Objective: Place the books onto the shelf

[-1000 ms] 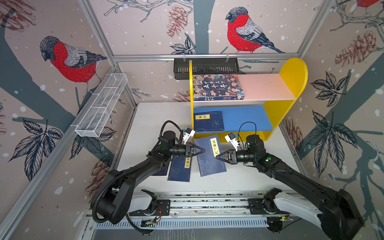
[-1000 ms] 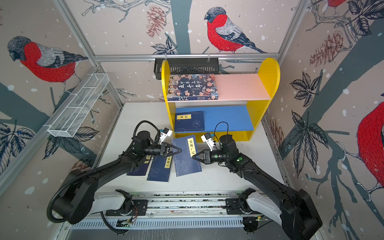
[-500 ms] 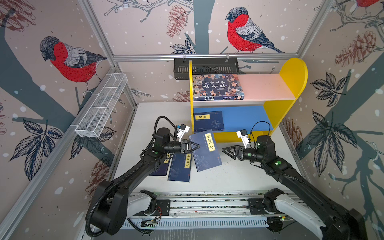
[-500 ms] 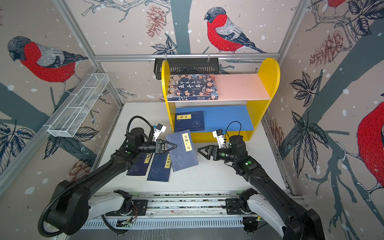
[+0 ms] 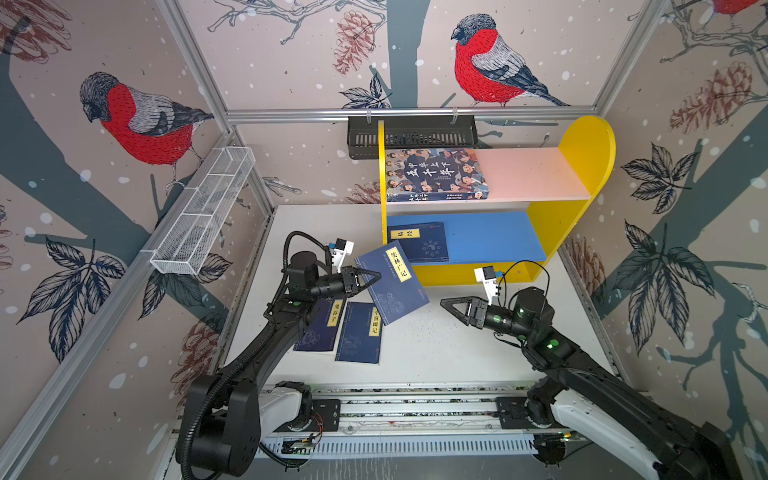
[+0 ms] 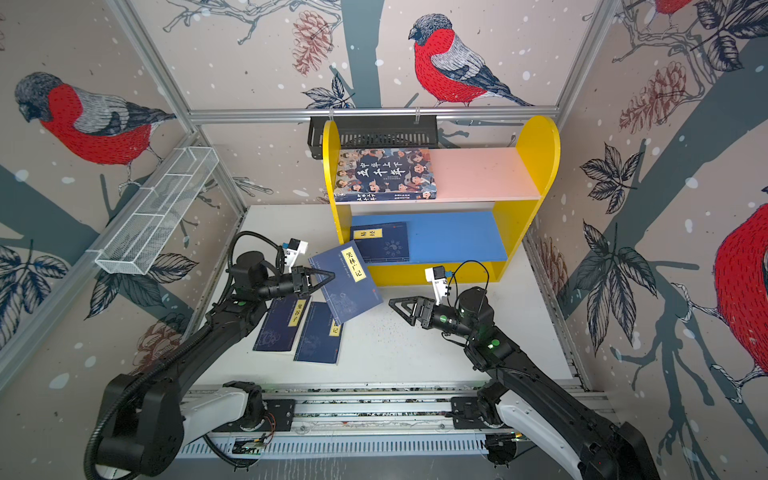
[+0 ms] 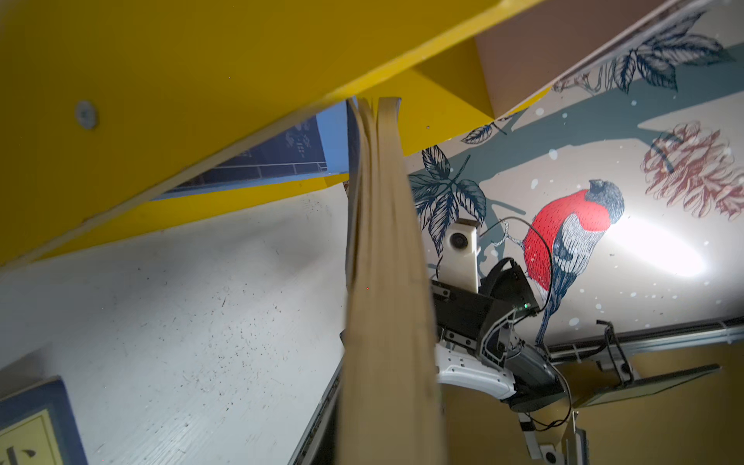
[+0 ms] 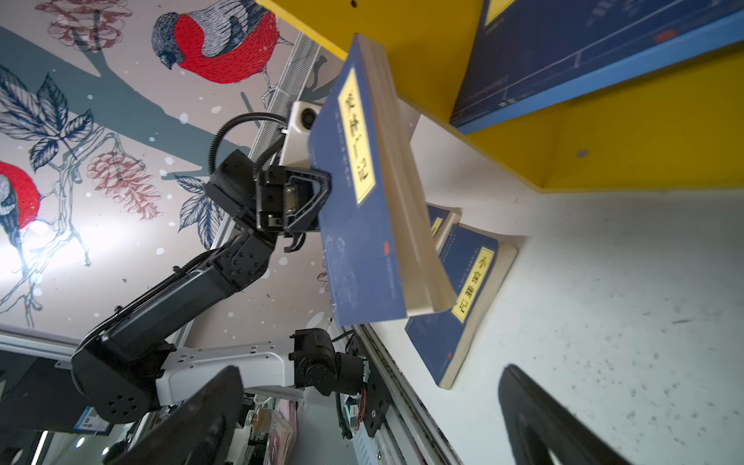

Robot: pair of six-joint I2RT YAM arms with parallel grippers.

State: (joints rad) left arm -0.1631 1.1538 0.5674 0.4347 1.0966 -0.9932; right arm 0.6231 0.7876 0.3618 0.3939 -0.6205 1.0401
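1. In both top views, the left claw (image 5: 375, 276) is clenched on a slim navy paperback (image 5: 394, 286), which hangs tilted at seven o'clock from the shelf (image 5: 584, 143).
2. The right claw (image 5: 445, 302), at four o'clock from it, gapes released and empty.
3. Both wrist views show its cream page edges.
4. The top views show the thick book (image 5: 436, 172) on the pink board (image 5: 534, 174), a thin book (image 5: 419, 244) on the blue board (image 5: 492, 237), and two flat books (image 5: 359, 334) on the speckled table (image 5: 436, 349).

Top views: mounted high over the front rail (image 5: 415, 409), tilted down; table (image 5: 457, 353) and shelf (image 5: 590, 141) are covered from afar. Left wrist view: set close along the lifted book (image 7: 382, 282), faced toward the right arm (image 7: 523, 362). Right wrist view: low, rolled, faced toward the left arm (image 8: 181, 290). Shelf and lifted book are shared throughout.
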